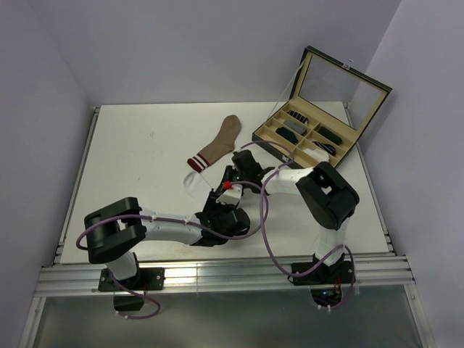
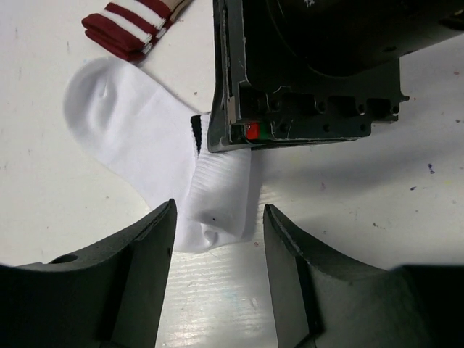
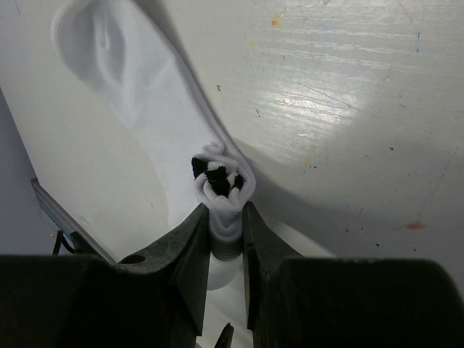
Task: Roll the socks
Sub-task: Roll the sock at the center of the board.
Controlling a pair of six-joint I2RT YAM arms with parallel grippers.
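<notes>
So the right gripper (image 3: 221, 217) is pinched tight on the white sock (image 3: 138, 101), bunching its striped cuff, I'd guess to start the roll. The foot trails ahead of its fingers. The left gripper (image 2: 217, 217) is spread wide and straddles the ribbed end, probably to pin it. The tan sock (image 1: 220, 142) lies beyond both. From the top view, the arms hide most of the white sock.
</notes>
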